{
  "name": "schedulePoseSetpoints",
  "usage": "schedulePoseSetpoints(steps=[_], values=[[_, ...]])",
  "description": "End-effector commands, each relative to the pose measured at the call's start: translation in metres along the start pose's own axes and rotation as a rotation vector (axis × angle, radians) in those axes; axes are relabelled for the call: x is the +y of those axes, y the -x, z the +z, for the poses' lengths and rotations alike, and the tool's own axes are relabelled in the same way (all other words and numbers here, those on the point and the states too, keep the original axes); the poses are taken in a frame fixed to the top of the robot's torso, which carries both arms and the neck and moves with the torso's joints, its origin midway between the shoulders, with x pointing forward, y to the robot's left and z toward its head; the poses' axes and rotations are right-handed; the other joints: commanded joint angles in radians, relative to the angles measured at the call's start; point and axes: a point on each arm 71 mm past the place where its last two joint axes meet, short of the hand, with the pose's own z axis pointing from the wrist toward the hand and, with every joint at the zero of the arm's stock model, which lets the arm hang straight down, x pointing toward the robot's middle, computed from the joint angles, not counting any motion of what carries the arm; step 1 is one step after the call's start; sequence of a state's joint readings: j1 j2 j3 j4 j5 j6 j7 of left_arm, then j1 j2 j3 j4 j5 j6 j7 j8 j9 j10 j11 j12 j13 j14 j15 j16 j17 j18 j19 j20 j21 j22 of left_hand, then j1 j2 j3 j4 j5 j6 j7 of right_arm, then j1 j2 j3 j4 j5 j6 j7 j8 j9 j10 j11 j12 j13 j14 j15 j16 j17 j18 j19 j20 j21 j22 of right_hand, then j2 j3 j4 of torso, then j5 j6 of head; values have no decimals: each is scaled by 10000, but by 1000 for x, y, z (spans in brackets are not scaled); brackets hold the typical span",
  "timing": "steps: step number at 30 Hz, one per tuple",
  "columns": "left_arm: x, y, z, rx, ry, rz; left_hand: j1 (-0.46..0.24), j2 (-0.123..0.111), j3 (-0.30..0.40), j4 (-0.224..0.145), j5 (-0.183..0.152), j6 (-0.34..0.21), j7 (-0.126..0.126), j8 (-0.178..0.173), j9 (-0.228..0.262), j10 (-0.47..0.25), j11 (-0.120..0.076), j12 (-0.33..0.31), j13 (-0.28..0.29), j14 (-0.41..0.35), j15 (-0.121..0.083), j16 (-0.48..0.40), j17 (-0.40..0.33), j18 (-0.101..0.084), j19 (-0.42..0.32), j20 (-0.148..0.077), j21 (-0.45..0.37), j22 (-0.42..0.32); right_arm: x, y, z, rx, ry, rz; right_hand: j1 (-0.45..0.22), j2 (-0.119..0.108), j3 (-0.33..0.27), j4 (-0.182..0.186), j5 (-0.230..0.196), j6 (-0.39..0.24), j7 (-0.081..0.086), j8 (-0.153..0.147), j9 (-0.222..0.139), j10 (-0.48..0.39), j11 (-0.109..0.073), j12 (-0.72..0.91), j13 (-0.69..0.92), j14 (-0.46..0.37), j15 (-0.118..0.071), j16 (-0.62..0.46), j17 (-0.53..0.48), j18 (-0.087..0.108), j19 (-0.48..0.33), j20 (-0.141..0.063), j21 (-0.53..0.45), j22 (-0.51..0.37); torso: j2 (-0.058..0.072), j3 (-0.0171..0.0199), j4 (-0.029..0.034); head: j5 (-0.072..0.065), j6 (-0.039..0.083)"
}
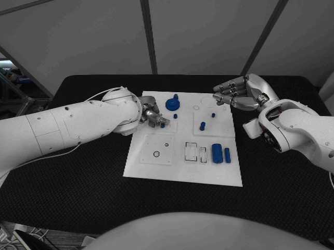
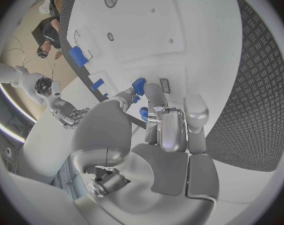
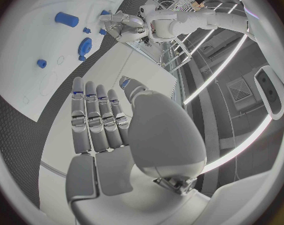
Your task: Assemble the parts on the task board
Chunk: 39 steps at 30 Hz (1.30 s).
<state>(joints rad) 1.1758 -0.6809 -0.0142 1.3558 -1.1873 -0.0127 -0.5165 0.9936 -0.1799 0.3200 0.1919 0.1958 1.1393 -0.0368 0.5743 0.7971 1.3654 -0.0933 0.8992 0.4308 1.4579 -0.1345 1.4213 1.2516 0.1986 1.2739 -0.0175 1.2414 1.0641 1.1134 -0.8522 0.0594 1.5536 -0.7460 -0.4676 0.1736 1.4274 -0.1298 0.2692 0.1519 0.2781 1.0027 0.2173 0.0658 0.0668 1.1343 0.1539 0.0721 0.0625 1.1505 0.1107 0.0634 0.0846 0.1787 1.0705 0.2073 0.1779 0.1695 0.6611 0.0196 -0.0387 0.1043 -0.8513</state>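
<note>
Your left hand [image 1: 153, 117] is low above the task board [image 1: 156, 172], over its left part, fingers curled in around a small blue part [image 1: 163, 125]. In the left wrist view the fingertips [image 2: 153, 91] close on that blue part [image 2: 139, 86] a little above the board's surface [image 2: 198, 30]; it looks pinched, though the fingers hide most of it, so you cannot be fully sure of the grip.

Your right hand [image 1: 241, 92] hangs above the board's far right corner, fingers straight and side by side, holding nothing; the right wrist view shows the same flat hand [image 3: 101, 120].

Just beyond your left hand stands a round blue part [image 1: 172, 104]. Near the board's middle stands a short blue peg [image 1: 202, 125]. Toward the near right, a long blue block [image 1: 217, 153] lies just beside a thinner blue bar [image 1: 227, 154].
</note>
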Motion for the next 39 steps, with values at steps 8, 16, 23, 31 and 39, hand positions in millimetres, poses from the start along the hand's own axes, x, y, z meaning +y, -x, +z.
schedulePoseSetpoints(steps=[8, 16, 23, 31, 39], values=[[1, 2, 0, -12, 43, -158, -19, 212, -751, 280, -76, 61, 9, 51, 58, -95, -3, 89, 12, 486, -21, 39, 8, -860, 63, -6, -20, 41, 1, 1, 1, -18, 61, 20, -118, -5, -35, -26, 66, -63, -2, -27, 1, -66, 19, -37, -10, -54, 20, -10, -45, 22, 22, 36, -59, -31, 0, -4, 3, -6, -7], [-5, 14, -2, -489, -233, -1287, 143, 212, -1481, 505, -75, -165, 92, -62, 55, -347, 66, -145, -352, 478, 23, 26, -12, -761, -233, 23, -385, -420, 0, 1, 1, -16, 52, 39, -118, -5, -35, -26, 66, -63, -2, -27, 1, -66, 19, -37, -10, -54, 20, -10, -45, 22, 22, 36, -59, -31, -6, -5, 2, -9, 7], [-4, 34, -9, -380, -391, -1973, 796, 312, -2710, 892, -110, -1047, 498, -666, -267, -889, 393, -101, -338, 447, 279, -18, -95, -607, -746, 230, -1081, -1221, -2, 1, 3, -33, -9, 50, -129, 12, -32, -29, 93, -75, 3, -27, 0, -85, 25, -38, -10, -73, 28, -10, -77, 23, 23, 44, -87, -56, -10, 4, 3, -18, 22], [6, 69, -11, -159, -162, -1944, 1335, 598, -3478, 952, -148, -1494, 831, -1382, -1078, -1159, 688, 71, -311, 407, 524, -63, -194, -533, -935, 480, -1409, -1503, -3, 1, 5, -30, -35, 52, -129, 12, -32, -29, 93, -75, 3, -27, 0, -85, 25, -38, -10, -73, 28, -10, -77, 23, 23, 44, -87, -56, -1, 5, 6, -21, 87], [17, 93, 3, 527, 438, -1469, 1748, 891, -3705, 897, -182, -1534, 951, -1702, -1613, -1351, 786, 92, -347, 332, 616, -151, -365, -465, -1146, 572, -1722, -1797, -3, 0, 5, -8, -40, 61, -125, 21, -25, -35, 109, -78, 3, -27, 0, -88, 25, -37, -10, -75, 28, -8, -87, 24, 26, 46, -95, -64, 15, 17, -13, 6, 168]])
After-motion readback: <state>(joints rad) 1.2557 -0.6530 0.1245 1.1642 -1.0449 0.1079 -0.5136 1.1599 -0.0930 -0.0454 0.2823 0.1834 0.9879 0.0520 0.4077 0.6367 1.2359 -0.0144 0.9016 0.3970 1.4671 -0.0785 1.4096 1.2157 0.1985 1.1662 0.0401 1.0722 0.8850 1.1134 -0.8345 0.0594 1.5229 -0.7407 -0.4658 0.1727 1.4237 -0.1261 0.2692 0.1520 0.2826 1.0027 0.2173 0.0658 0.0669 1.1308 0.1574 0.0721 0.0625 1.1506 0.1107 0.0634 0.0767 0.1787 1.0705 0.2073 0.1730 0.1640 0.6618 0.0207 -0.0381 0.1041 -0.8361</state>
